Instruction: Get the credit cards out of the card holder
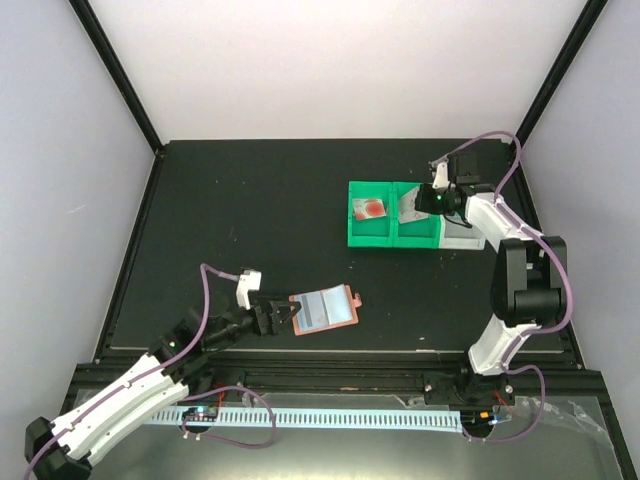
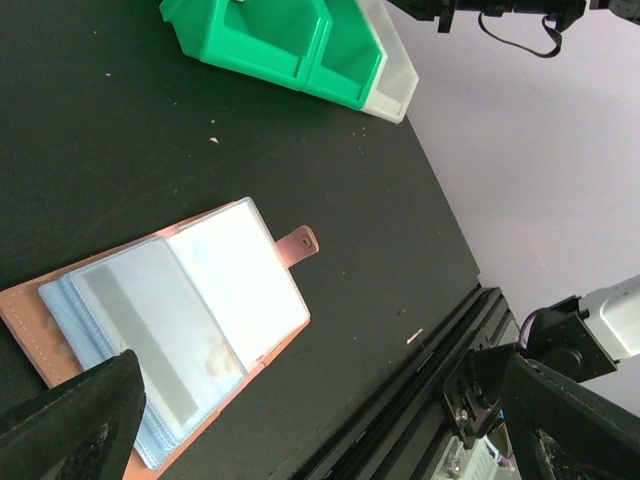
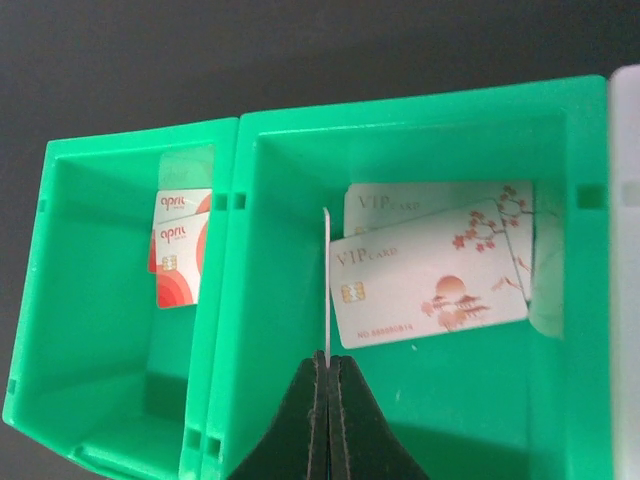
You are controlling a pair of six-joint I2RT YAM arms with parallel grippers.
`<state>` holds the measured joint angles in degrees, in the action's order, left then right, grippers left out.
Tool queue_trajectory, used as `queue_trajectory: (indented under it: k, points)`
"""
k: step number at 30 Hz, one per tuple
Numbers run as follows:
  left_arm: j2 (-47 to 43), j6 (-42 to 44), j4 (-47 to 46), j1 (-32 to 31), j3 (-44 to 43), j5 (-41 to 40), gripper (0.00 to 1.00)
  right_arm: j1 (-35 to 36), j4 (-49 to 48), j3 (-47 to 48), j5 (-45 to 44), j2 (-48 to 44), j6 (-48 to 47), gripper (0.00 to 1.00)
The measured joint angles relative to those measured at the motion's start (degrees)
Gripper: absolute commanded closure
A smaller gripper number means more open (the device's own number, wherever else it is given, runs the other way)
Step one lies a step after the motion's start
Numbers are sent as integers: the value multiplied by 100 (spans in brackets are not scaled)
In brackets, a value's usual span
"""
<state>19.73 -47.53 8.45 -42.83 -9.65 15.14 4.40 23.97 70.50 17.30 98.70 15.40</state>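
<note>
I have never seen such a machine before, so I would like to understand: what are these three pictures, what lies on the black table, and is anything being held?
You see two robot arms fixed at the near edge of a black table. One picture looks down from above; the other two come from small cameras on each arm's wrist.

On the table lies an opened pink card holder with pale blue pockets. Farther back stand green bins with a white bin beside them.

The left gripper is open at the card holder's edge, and holds nothing.

The right gripper is shut on a thin card, seen edge-on, over a green bin. That bin already contains two whitish VIP cards with reddish blossoms. The neighbouring green bin contains red and white cards.
</note>
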Motion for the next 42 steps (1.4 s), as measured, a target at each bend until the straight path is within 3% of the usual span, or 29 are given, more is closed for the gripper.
queue_trajectory:
  k: [12, 27, 42]
  points:
    - [103, -221, -118, 0, 0, -66, 1, 0, -87, 249, 514, 564, -66, 99]
    - [177, -214, 109, 0, -411, -345, 1, 0, -28, 570, 302, 1102, -247, 81]
    - [520, -219, 807, 0, -413, -748, 1, 0, 120, 761, -177, 1060, 13, 71]
